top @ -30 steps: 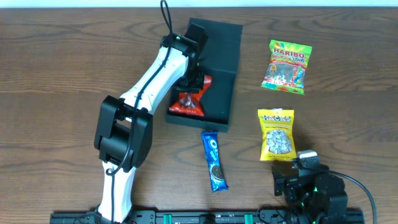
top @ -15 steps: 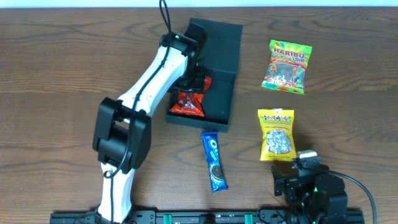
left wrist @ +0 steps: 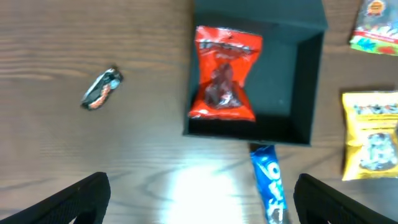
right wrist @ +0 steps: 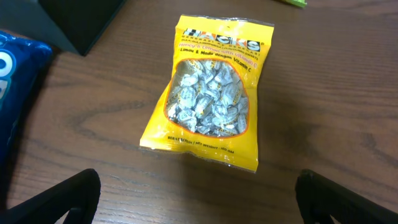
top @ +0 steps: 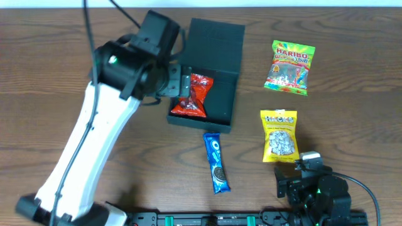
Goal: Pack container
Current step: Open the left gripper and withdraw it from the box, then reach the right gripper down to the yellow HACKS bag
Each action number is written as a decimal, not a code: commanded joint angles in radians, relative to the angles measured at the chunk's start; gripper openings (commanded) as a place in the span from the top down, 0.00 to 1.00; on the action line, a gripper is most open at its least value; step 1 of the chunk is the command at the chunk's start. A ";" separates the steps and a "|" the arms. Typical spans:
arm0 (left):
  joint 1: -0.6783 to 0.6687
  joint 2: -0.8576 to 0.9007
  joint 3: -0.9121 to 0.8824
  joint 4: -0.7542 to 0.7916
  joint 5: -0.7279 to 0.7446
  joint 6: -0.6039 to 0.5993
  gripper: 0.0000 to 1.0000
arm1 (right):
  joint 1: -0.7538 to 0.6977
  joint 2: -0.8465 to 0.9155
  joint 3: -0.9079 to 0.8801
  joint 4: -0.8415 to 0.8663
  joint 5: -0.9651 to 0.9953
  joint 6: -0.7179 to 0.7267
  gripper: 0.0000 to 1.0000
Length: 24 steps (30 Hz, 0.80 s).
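Container (top: 221, 88) lies open at the far middle of the tabletop (top: 352, 125) with one red snack packet (top: 193, 96) inside, so I judge the packing barely begun. Outside it lie the blue Oreo packet (top: 216, 162) just in front, the yellow Hacks bag (top: 279, 135) and the Haribo bag (top: 289, 66) to its right, and a small wrapped sweet (left wrist: 102, 88) to its left. My left gripper (left wrist: 202, 179) hangs above the box with jaws wide apart and empty, while my right gripper (right wrist: 198, 177) sits low just in front of the Hacks bag, jaws likewise spread on nothing.

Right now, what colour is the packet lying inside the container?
The packet is red with dark markings, shown best in the left wrist view.
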State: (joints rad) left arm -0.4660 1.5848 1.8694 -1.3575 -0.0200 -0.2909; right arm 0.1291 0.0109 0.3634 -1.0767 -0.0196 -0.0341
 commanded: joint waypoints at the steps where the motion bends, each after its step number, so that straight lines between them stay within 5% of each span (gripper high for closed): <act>1: 0.000 -0.081 -0.089 0.009 -0.073 0.003 0.05 | -0.006 -0.005 -0.006 -0.004 -0.008 -0.005 0.01; 12: 0.000 -0.507 -0.547 0.185 -0.106 -0.108 0.05 | -0.006 -0.005 -0.006 0.046 0.035 -0.042 0.01; 18: 0.000 -0.621 -0.574 0.180 -0.148 -0.114 0.05 | -0.006 -0.005 -0.006 0.327 0.015 -0.042 0.01; 24: 0.000 -0.628 -0.574 0.179 -0.143 -0.117 0.05 | -0.006 -0.005 -0.006 0.371 -0.005 0.017 0.01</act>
State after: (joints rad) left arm -0.4660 0.9565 1.2984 -1.1774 -0.1425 -0.3939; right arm 0.1291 0.0109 0.3592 -0.7147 -0.0082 -0.0574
